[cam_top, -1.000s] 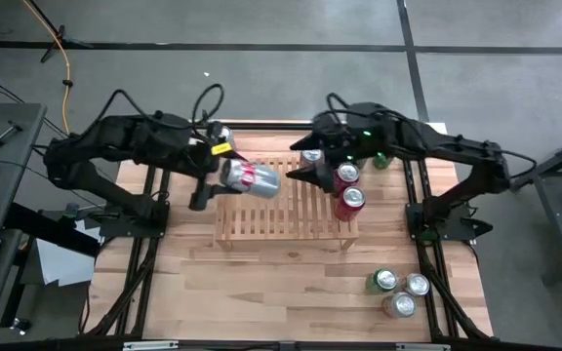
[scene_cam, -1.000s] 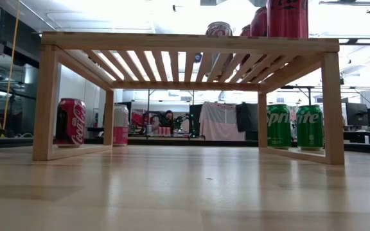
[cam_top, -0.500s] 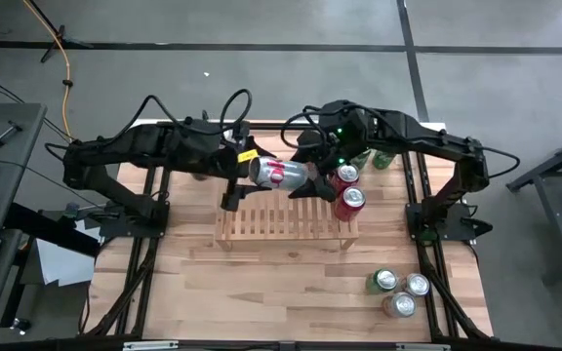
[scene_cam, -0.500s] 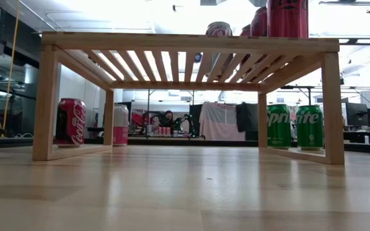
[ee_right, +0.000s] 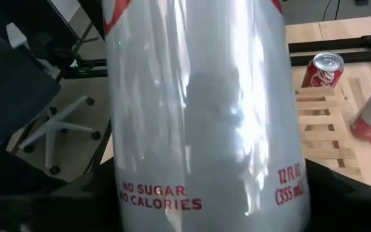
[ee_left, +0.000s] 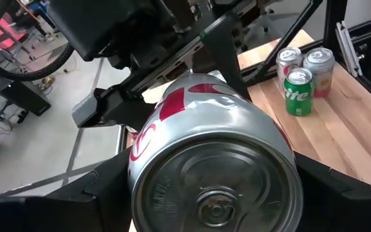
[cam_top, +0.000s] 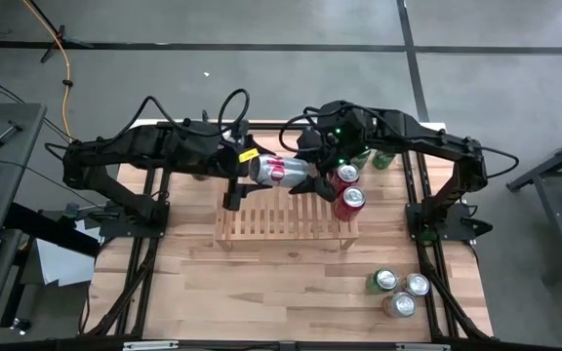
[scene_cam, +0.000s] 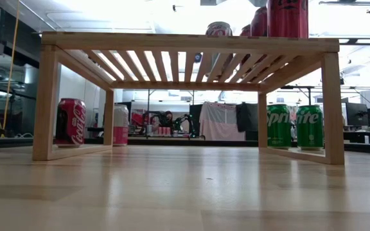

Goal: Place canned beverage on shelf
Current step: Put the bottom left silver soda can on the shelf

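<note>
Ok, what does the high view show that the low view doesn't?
High only: the left pincer holding a silver can sideways above the shelf, the right pincer at the can's other end, and three cans by the table's right edge. Low only: a red cola can and a pink can on the table beyond the shelf. Both: the shelf with red cans on it.
</note>
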Available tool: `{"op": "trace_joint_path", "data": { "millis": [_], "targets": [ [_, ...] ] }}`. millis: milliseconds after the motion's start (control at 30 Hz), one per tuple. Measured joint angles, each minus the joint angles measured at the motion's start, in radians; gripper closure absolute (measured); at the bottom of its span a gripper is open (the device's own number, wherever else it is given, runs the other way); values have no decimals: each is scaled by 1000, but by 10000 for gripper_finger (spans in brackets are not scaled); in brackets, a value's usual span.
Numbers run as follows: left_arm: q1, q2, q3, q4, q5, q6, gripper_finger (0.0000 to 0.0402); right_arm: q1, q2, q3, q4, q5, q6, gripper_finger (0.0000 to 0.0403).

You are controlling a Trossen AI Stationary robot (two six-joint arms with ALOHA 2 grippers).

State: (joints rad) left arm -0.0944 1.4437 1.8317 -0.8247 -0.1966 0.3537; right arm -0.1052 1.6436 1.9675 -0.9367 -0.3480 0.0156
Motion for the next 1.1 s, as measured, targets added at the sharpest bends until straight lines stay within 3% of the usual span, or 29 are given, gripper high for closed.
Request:
{"op": "trace_joint_path", "data": {
  "millis": [100, 200, 267, 400, 467, 567, 733, 833, 967, 1100],
  "targets": [
    [-6, 1, 0, 8, -13, -49, 108, -7, 0, 16, -31, -20, -17, 118],
    [-6, -4, 0, -35, -1, -182, 39, -23, -9, 19, -122, 0, -62, 118],
    [-6, -22, 1, -79, -1, -255, 19, -40, -23, 19, -191, 4, -82, 118],
    [-6, -59, -8, -258, -24, -457, 42, -64, -39, 19, -316, 18, -83, 118],
    [-14, -99, -72, -215, -46, -516, 50, -65, -44, 19, -284, 14, -79, 118],
    [-67, -213, -296, 85, -124, -550, 52, -64, -52, 19, -205, 22, -68, 118],
    [-96, -382, -806, 803, -267, -627, 50, -59, -50, -39, 91, 57, -39, 118],
    [-96, -419, -1027, 1280, -363, -644, 50, -58, -48, -102, 289, 61, -14, 118],
    [-96, -393, -1161, 1726, -433, -553, 49, -58, -48, -235, 641, 90, 58, 118],
    [-95, -382, -1142, 1781, -410, -463, 49, -72, -48, -329, 823, 139, 128, 118]
  ]
}}
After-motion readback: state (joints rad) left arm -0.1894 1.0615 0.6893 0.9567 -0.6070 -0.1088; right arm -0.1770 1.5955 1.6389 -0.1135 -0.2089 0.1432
